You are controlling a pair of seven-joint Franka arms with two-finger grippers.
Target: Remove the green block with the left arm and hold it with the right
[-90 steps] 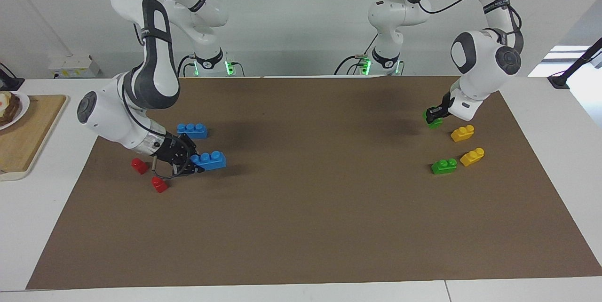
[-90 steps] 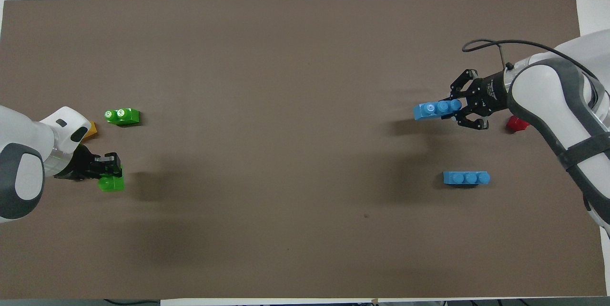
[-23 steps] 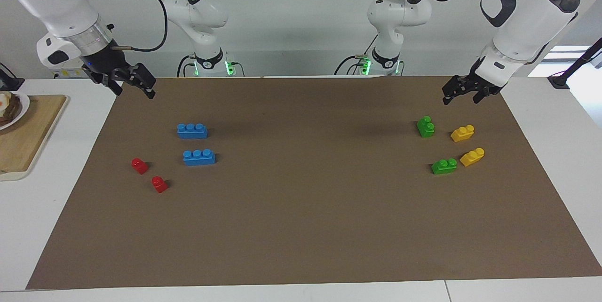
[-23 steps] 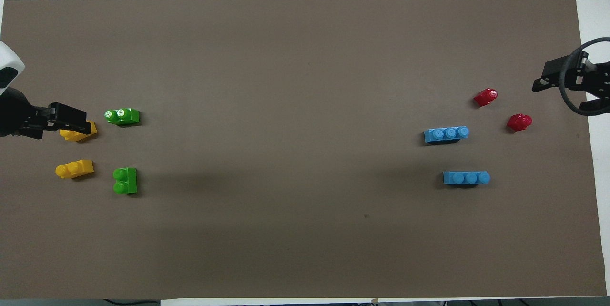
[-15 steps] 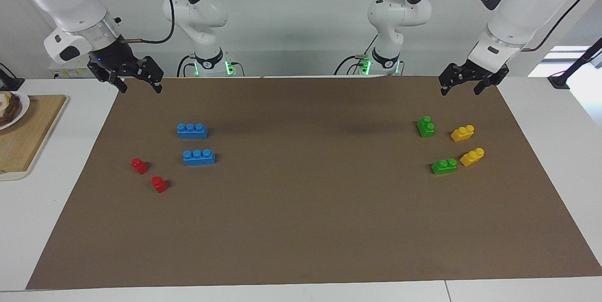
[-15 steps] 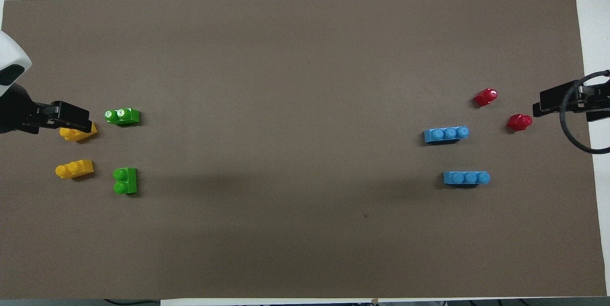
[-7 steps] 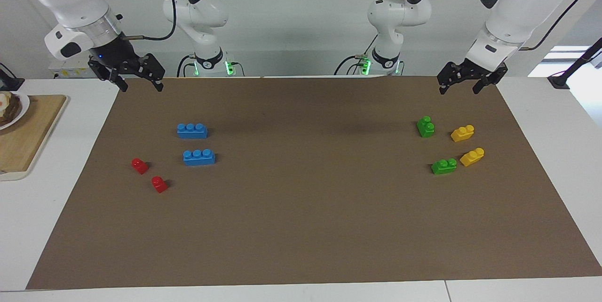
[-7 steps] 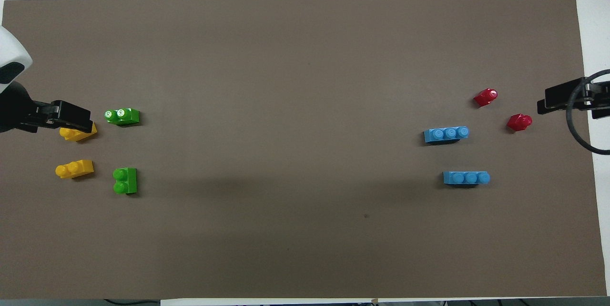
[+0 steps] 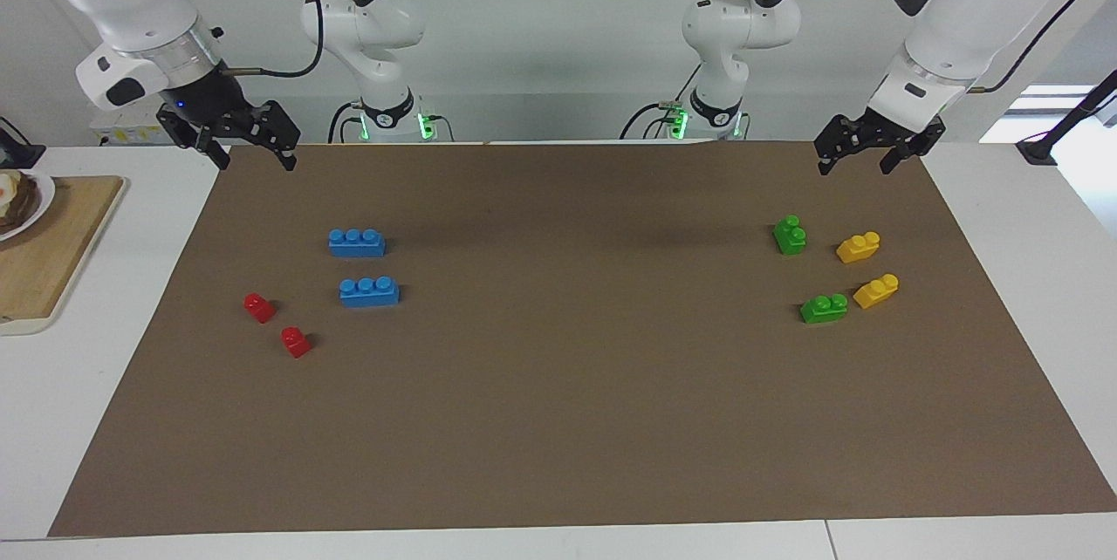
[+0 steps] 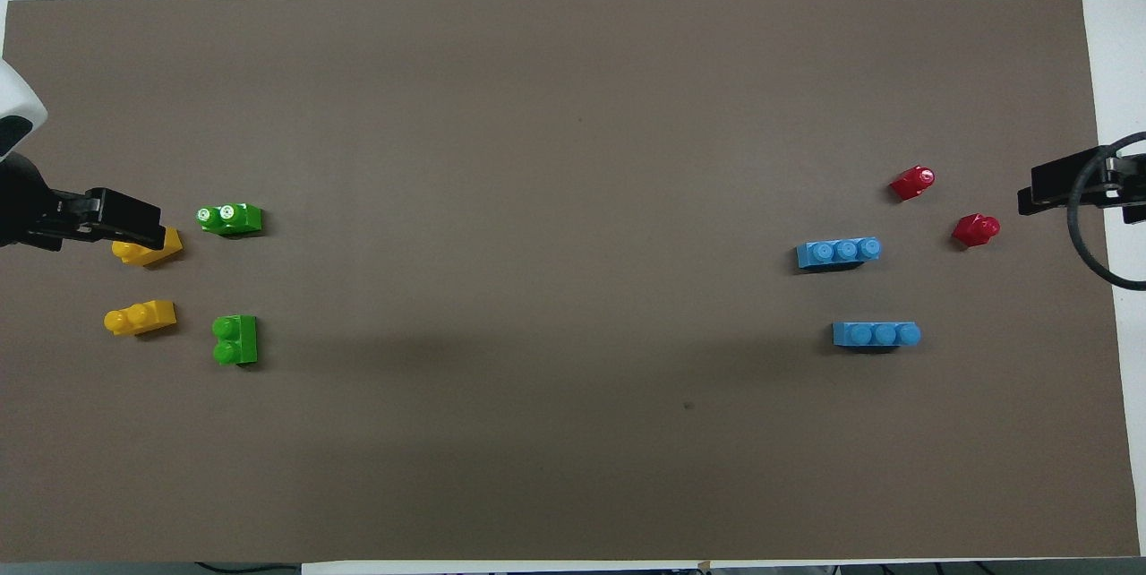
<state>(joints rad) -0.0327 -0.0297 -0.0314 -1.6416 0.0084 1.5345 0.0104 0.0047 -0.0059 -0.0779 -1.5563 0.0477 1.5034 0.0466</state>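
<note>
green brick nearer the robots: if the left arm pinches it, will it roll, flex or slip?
The green brick looks like rigid moulded plastic, so probably no flex. It sits flat on the mat, studs up, so rolling seems unlikely. Its glossy, small sides might slip or twist under an off-centre pinch.

A brown mat (image 9: 558, 385) covers most of the white surface (image 9: 1030, 220). Toward the right arm's end lie two blue three-stud bricks (image 9: 357, 242) (image 9: 369, 291), one nearer to the robots than the other, with two small red bricks (image 9: 258, 307) (image 9: 295, 341) beside them. Toward the left arm's end sit two yellow two-stud bricks (image 9: 858, 247) (image 9: 876, 290). Off the mat, a wooden board (image 9: 44, 255) carries a plate (image 9: 35, 207) of food.
</note>
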